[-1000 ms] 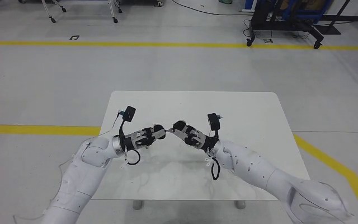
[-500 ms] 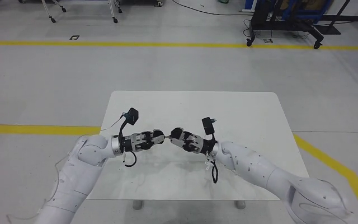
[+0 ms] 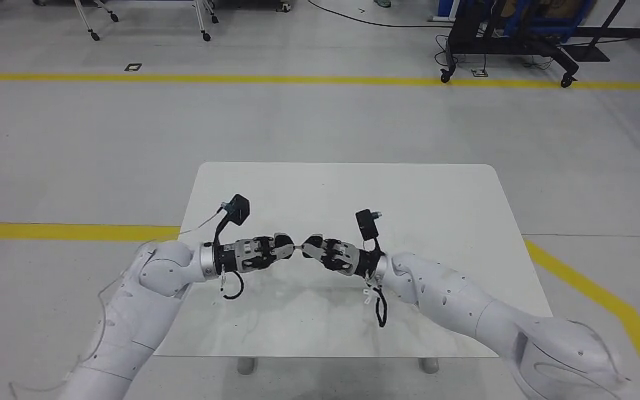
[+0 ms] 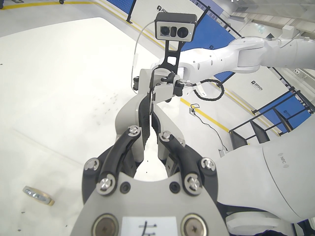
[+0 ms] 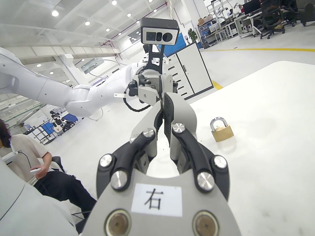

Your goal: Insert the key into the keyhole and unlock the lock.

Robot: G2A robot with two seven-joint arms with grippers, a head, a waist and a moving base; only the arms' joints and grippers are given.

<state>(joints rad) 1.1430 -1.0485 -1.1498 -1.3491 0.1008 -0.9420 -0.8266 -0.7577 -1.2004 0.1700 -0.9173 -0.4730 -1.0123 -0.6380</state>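
Our left fingers (image 4: 144, 116) and right fingers (image 5: 169, 116) are pinched together, tip to tip — we should go slowly near the small brass padlock (image 5: 222, 130).

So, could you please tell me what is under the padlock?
The padlock rests directly on the white table; nothing else shows beneath it. Its underside, and any keyhole there, is hidden.

Small brass padlock (image 5: 222, 130) on the white tabletop (image 5: 270, 114).

Its body is a squat, yellow-brass block with a plain face, topped by a bright silver shackle. The shackle arches over the body with both legs seated, so it looks locked. It sits alone on a bare patch, casting a soft shadow; it stands on its base.
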